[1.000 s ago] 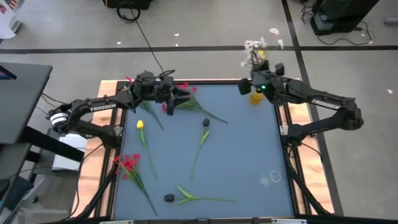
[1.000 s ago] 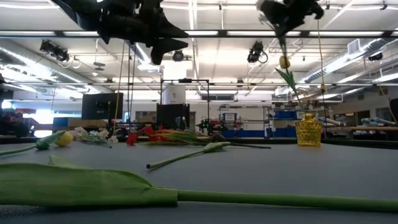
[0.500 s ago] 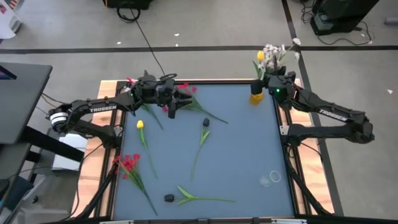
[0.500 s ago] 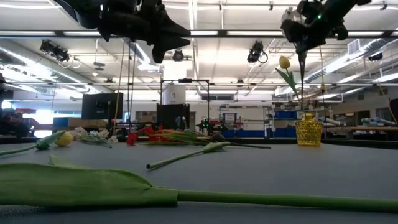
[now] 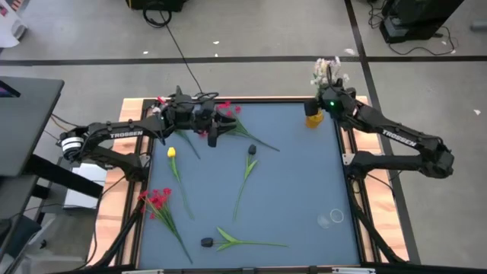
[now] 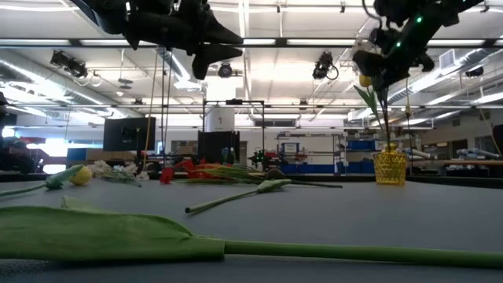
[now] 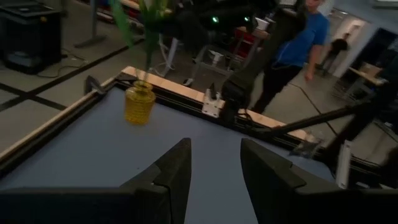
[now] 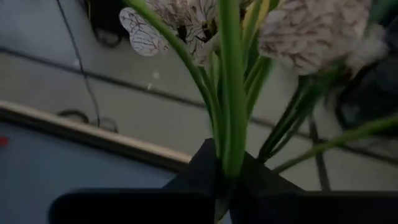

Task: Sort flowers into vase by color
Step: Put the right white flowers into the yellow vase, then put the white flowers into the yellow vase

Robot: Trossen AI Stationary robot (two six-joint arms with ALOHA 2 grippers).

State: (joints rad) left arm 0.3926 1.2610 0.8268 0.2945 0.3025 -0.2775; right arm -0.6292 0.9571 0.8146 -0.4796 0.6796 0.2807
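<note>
Holding a green stem (image 8: pixel 231 93) pinched tight between its fingers, the right gripper (image 5: pixel 329 101) hangs at the table's one o'clock corner, right over the yellow vase (image 5: pixel 313 119), with white blossoms (image 5: pixel 327 70) and a yellow bud fanned out above it. In the low view the stem runs down into the vase's mouth (image 6: pixel 389 155). To do this well, I would keep the stem vertical, lower until the bunch rests inside, then part the fingers and rise straight up so nothing tips out. The left gripper (image 5: pixel 215 128) hovers near eleven o'clock above the red cluster (image 5: pixel 226 111), its fingers (image 7: pixel 171 177) apart and empty. On the table (image 5: pixel 297 183) lie a yellow tulip (image 5: pixel 172 153) at nine o'clock, a dark bud (image 5: pixel 252 151) near the centre, red blossoms (image 5: pixel 156 199) at eight o'clock and another dark bud (image 5: pixel 206 242) at six o'clock
</note>
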